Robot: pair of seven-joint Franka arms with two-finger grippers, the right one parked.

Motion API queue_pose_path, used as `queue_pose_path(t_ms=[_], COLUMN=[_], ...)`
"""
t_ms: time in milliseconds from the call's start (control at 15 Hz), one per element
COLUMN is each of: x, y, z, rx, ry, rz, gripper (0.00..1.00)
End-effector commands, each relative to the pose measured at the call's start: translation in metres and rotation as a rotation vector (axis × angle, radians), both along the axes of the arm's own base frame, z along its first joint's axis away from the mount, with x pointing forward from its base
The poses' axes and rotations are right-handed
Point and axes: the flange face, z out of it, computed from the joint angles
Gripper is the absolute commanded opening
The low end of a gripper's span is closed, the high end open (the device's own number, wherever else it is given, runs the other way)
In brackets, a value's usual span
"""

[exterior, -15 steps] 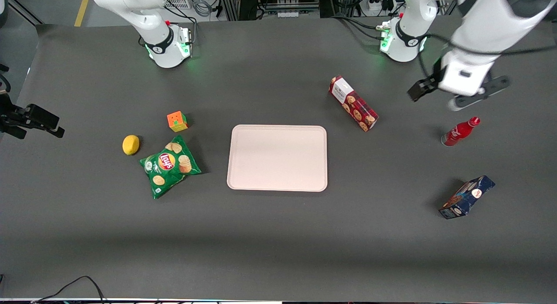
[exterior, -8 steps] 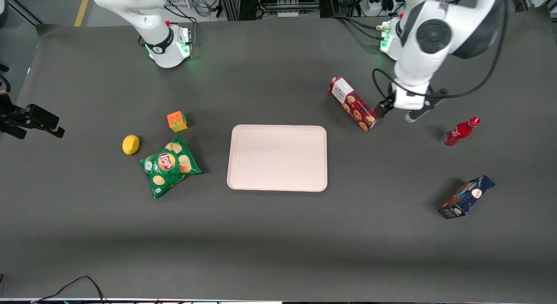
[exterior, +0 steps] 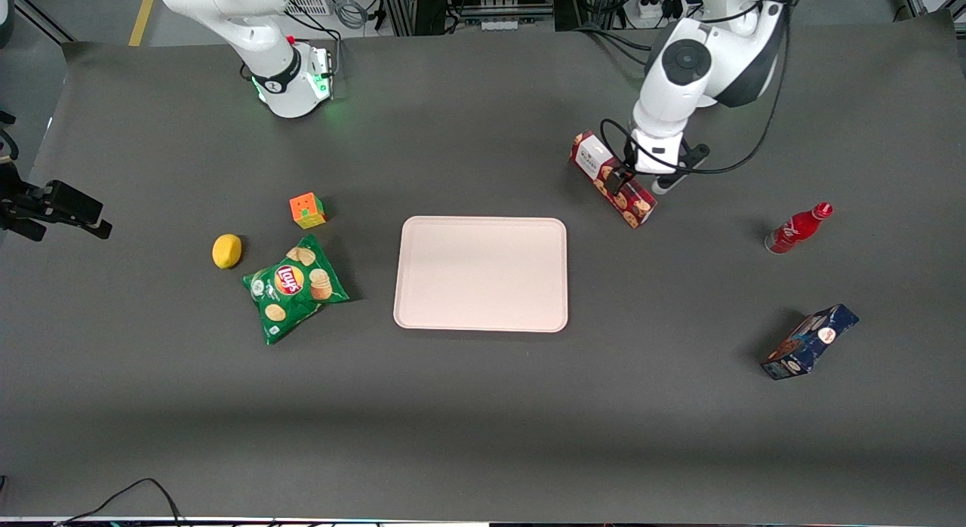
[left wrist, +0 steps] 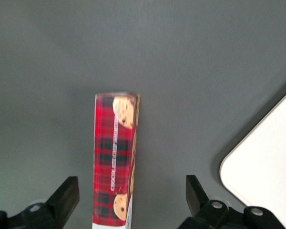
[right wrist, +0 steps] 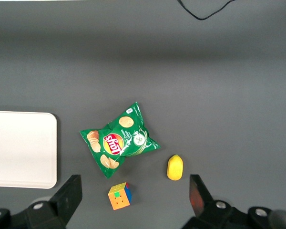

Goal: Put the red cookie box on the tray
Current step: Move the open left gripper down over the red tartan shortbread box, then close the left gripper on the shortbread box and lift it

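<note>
The red cookie box (exterior: 640, 204) lies on the table, farther from the front camera than the tray (exterior: 481, 274) and toward the working arm's end. It is a long dark-red plaid carton with cookie pictures and a white label end. My left gripper (exterior: 623, 181) hangs over the middle of the box. In the left wrist view the gripper (left wrist: 132, 191) is open, with one finger (left wrist: 67, 193) on each long side of the box (left wrist: 115, 162) and clear gaps between them. A corner of the tray (left wrist: 267, 176) shows beside it. The tray holds nothing.
A red soda bottle (exterior: 798, 229) and a dark blue snack box (exterior: 809, 341) lie toward the working arm's end. A green chips bag (exterior: 294, 288), a colour cube (exterior: 307, 210) and a lemon (exterior: 226, 251) lie toward the parked arm's end.
My left gripper has swung in from near the soda bottle toward the table's middle and now stands over the cookie box. The box has not moved.
</note>
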Motion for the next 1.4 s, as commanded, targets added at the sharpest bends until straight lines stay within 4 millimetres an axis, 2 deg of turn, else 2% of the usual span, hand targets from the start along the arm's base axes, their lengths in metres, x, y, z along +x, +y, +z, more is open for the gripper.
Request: queue_pose_path(t_ms=[0,267,667,867,1000,1200,1333], x=[-0.020,-0.033,-0.043,-0.046,-0.046,-0.046,-0.046], y=[-0.010,0.000,-0.003,-0.003,-0.003,-0.003,-0.003], z=[-0.023,-0.050,-0.076,-0.082,-0.083,-0.083,-0.083], rx=[-0.018,-0.036,-0.061,-0.060,-0.060,-0.059,-0.058], ry=[-0.015,-0.032,-0.010,0.007,0.010,0.011,0.011], rz=[0.020,0.018,0.009,0.008,0.008,0.008,0.008], gripper=[1.00,1.00,1.00,0.98,0.83,0.39,0.15])
